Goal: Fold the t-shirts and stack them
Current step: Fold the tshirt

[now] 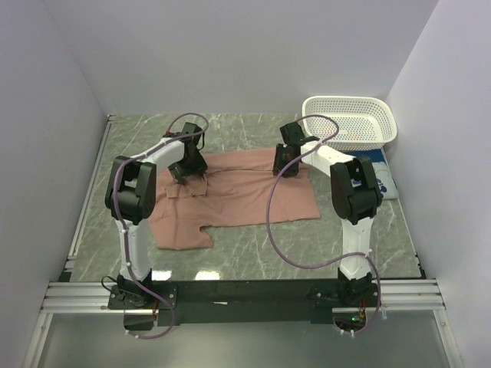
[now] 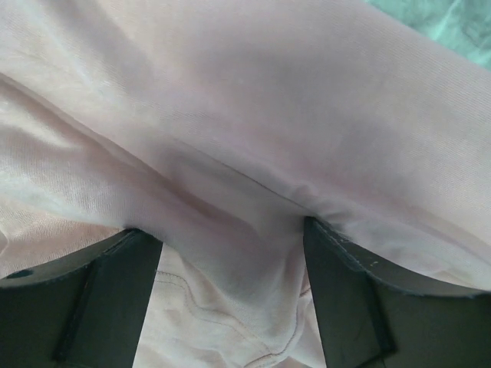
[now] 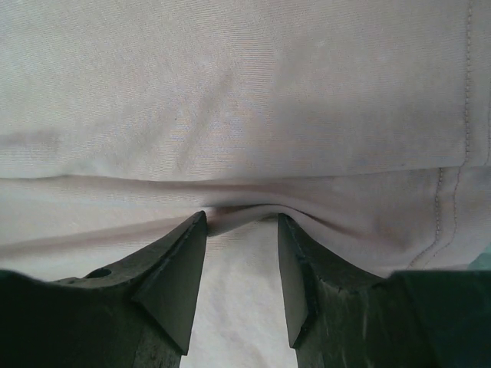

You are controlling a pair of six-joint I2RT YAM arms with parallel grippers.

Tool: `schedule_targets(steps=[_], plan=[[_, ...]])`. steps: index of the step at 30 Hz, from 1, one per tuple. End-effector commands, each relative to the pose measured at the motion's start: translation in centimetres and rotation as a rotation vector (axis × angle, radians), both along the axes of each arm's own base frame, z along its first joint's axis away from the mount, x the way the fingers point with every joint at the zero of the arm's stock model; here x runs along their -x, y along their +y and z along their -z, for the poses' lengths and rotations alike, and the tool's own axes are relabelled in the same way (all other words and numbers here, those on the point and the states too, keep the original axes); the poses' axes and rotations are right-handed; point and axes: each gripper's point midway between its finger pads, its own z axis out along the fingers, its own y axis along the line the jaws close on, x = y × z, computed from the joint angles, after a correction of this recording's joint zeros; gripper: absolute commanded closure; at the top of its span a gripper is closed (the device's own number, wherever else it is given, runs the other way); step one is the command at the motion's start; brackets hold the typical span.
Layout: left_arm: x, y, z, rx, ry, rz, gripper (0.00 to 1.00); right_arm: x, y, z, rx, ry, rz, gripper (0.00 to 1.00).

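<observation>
**Down on the dusty-pink tee: both grippers at its far edge**

Left gripper (image 2: 230, 238): jaws stood wide apart, fingers (image 2: 115, 291) pressed into pink cloth. A raised fold ran across the gap between the tips. Could not tell whether the fold was actually caught.

Right gripper (image 3: 242, 222): jaws about half open, a narrower gap than the left. A small pucker of cloth sat at the tips. A firm hold was not confirmed. A stitched hem (image 3: 464, 92) ran just to the right of it.

Dusty-pink tee (image 1: 245, 195) lay spread on the grey marbled table (image 1: 253, 253) between the two arms. It was rumpled under the left gripper, and no print showed.

Blue tee (image 1: 386, 182) lay at the right edge, just beside the right arm. The white perforated basket (image 1: 383, 126) sat beyond it in the far right corner.
</observation>
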Motion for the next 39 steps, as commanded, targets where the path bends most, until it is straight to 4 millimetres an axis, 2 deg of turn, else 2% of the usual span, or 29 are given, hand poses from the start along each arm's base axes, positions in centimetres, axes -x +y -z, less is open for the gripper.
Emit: schedule_targets(steps=[1,2,3,4,5,7,9,10,11,12,13,14,15,16,17,19,21,23,25,28,34,39], plan=[[0.0,0.6,-1.1,0.004,-0.022,-0.01,0.2,-0.3,-0.7,-2.7,0.012,-0.059,-0.005,0.5],[0.3,0.5,-2.6,0.022,-0.051,-0.012,0.19,0.8,-0.7,-2.3,0.007,-0.045,-0.01,0.5],[0.7,0.5,-3.3,0.031,-0.064,-0.013,0.18,1.1,-0.4,-2.8,-0.016,-0.062,-0.013,0.5],[2.1,0.7,-3.0,0.041,-0.047,-0.022,0.17,1.4,-0.3,-4.3,-0.036,-0.096,-0.016,0.5],[2.5,0.8,-5.3,0.06,-0.1,-0.028,0.16,2.5,-0.5,-3.8,-0.04,-0.084,-0.017,0.5],[4.0,1.4,-6.4,0.065,-0.123,-0.054,0.08,3.7,-0.6,-4.2,-0.058,-0.091,-0.014,0.5],[6.3,2.4,-7.6,0.07,-0.149,-0.07,0.02,5.6,-1.1,-4.6,-0.071,-0.105,-0.011,0.5],[8.2,3.3,-6.5,0.059,-0.12,-0.091,0.02,6.2,-1.4,-5.6,-0.081,-0.132,-0.008,0.5],[9.0,3.9,-7.8,0.073,-0.162,-0.104,0.02,7.6,-1.8,-4.6,-0.076,-0.111,-0.007,0.5],[9.9,4.5,-7.6,0.079,-0.16,-0.119,0.02,8.3,-2.0,-4.6,-0.08,-0.114,-0.005,0.5],[11.9,6.0,-6.0,0.075,-0.118,-0.16,0.03,8.8,-2.2,-5.4,-0.091,-0.14,-0.006,0.5],[12.6,6.6,-6.5,0.092,-0.147,-0.177,0.03,10.2,-2.5,-4.4,-0.089,-0.116,-0.008,0.5],[13.4,8.0,-6.1,0.097,-0.141,-0.224,0.06,10.9,-2.9,-4.1,-0.086,-0.114,-0.005,0.49],[15.2,8.9,-4.5,0.086,-0.103,-0.247,0.08,11.3,-3.2,-4.6,-0.086,-0.133,0.0,0.49],[15.6,9.6,-4.7,0.092,-0.134,-0.267,0.13,12.5,-3.8,-3.7,-0.068,-0.114,0.009,0.49],[17.2,11.1,-3.2,0.103,-0.112,-0.309,0.18,13.2,-4.3,-4.1,-0.074,-0.136,0.012,0.49],[17.2,12.4,-3.0,0.109,-0.137,-0.352,0.26,14.3,-4.7,-3.5,-0.067,-0.129,0.014,0.49],[16.9,12.4,-3.0,0.128,-0.129,-0.35,0.3,15.1,-5.0,-3.6,-0.072,-0.137,0.013,0.49],[16.3,12.7,-3.3,0.115,-0.136,-0.352,0.31,15.3,-5.1,-4.0,-0.076,-0.152,0.01,0.49],[15.9,13.0,-2.7,0.093,-0.102,-0.348,0.32,15.8,-5.4,-4.3,-0.079,-0.165,0.013,0.49],[16.2,12.8,-0.4,0.094,0.003,-0.344,0.37,16.2,-6.9,-3.9,-0.071,-0.159,0.042,0.49],[16.8,12.8,0.4,0.085,0.042,-0.346,0.64,16.3,-8.2,-4.3,-0.057,-0.174,0.081,0.49]])
